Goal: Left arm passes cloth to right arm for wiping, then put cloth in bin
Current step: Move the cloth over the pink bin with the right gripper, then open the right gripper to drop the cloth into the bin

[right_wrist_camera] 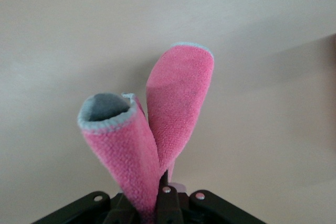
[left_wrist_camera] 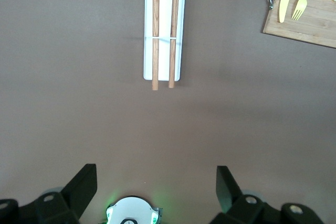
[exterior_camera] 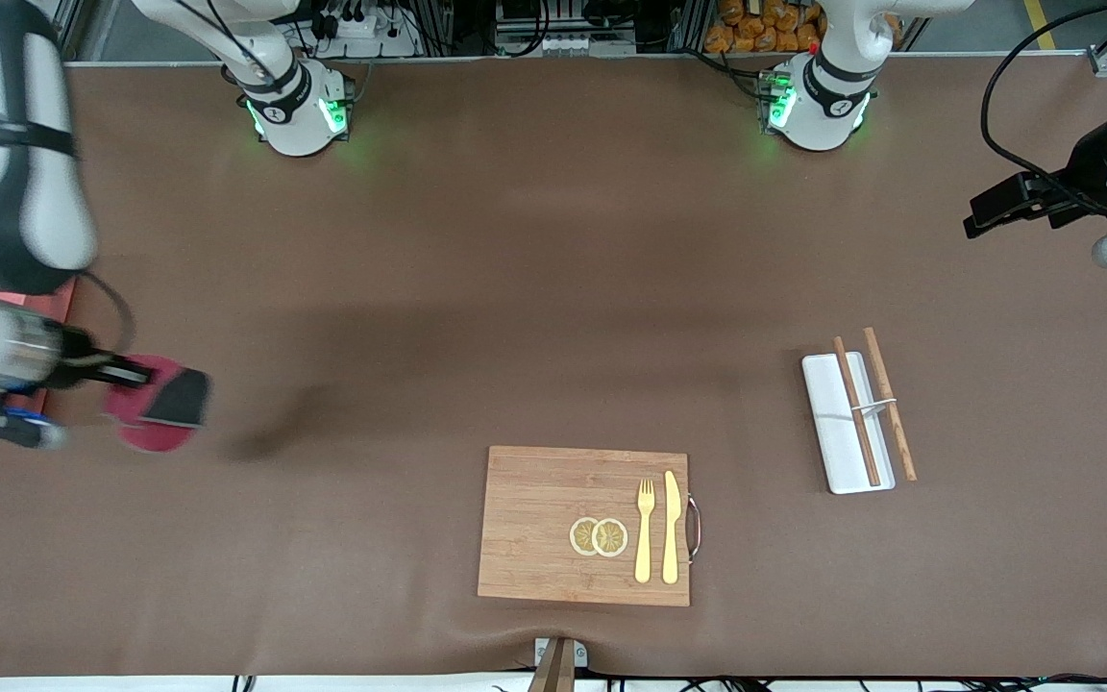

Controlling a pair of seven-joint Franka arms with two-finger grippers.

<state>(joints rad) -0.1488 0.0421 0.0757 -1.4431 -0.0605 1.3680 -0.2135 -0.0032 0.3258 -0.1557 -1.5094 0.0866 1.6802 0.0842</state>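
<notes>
I read this as the binning step: my right gripper [exterior_camera: 116, 373] is clamped on the cloth [exterior_camera: 158, 402], in the air just beside the pink bin [exterior_camera: 46, 302]; next it must travel over it and release. The left gripper [left_wrist_camera: 156, 187] waits spread empty

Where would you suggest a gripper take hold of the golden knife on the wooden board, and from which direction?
Grip the golden knife around the middle of its length, coming straight down from above. It lies flat on the wooden board, so only its narrow width offers opposing sides. The fork lies close beside it, so the fingers probably need to slip carefully into that gap; the board's metal handle flanks it too.
</notes>
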